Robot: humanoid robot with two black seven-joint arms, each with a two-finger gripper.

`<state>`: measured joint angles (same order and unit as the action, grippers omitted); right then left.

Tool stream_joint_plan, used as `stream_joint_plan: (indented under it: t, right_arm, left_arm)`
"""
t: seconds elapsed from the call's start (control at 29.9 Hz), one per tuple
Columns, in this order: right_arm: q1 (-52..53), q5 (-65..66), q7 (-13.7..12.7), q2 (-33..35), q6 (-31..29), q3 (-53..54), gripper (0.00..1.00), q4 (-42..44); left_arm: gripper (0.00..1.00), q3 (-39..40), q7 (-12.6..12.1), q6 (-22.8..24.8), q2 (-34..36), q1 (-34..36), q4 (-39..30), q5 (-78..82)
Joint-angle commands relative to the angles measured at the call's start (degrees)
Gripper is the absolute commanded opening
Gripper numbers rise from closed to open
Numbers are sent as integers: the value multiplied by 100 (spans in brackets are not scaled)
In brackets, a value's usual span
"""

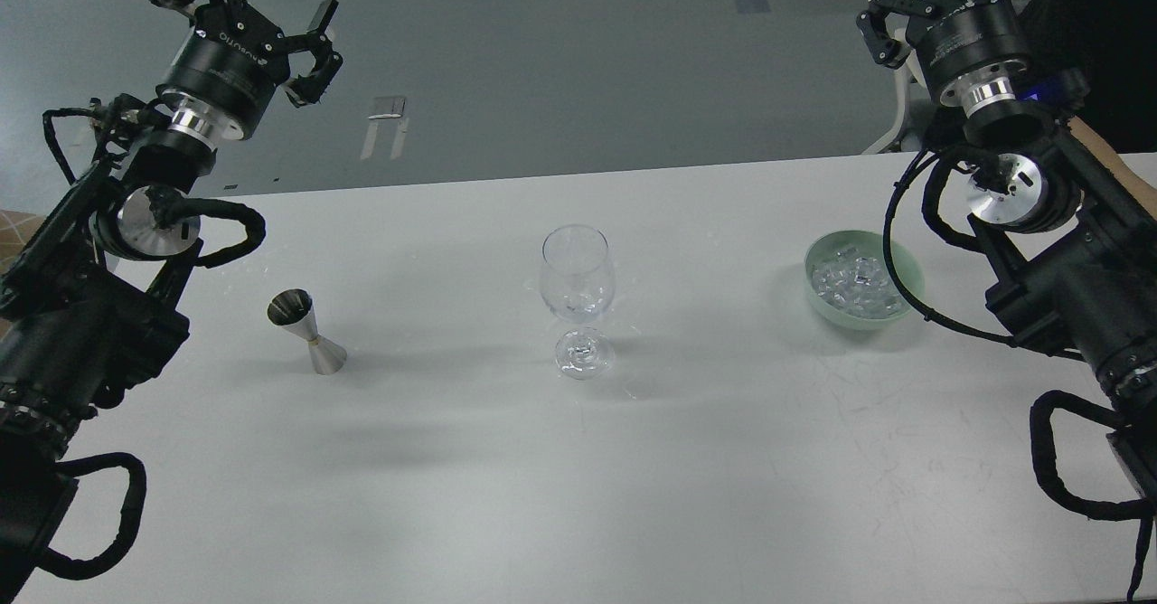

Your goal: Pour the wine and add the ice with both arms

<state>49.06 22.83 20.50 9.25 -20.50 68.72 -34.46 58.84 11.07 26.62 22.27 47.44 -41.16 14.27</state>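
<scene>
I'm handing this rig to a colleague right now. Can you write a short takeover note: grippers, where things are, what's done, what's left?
Left gripper: open, raised beyond the table's far left edge, holding nothing.
Right gripper: raised at far right, empty; partly cut off by the frame, but open.
Wine glass: upright at the middle of the table, looks empty.
Metal jigger: standing left of the glass.
Ice: all in the green bowl, right of the glass.
Done: nothing visible yet.
Left: pour the jigger into the glass, add ice.
</scene>
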Motion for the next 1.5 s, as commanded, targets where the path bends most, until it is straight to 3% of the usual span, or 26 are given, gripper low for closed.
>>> stream_joint_plan:
  t: [0.0, 0.53, 0.84, 1.47]
  right_arm:
    - [-2, 11, -2, -90, -33, -25, 100, 19]
    - [60, -15, -55, -135, 99, -8, 100, 36]
    - [95, -6, -64, -134, 565, -8, 100, 238]
    - [121, -6, -20, -38, 494, -25, 100, 291]
  left_arm:
    - [99, 5, -9, -8, -3, -60, 3, 6]
    - [99, 119, 35, 63, -47, -69, -6, -20]
    - [99, 119, 62, 1, -91, -69, 108, -82]
    - [99, 145, -9, 138, -83, -60, 108, -222]
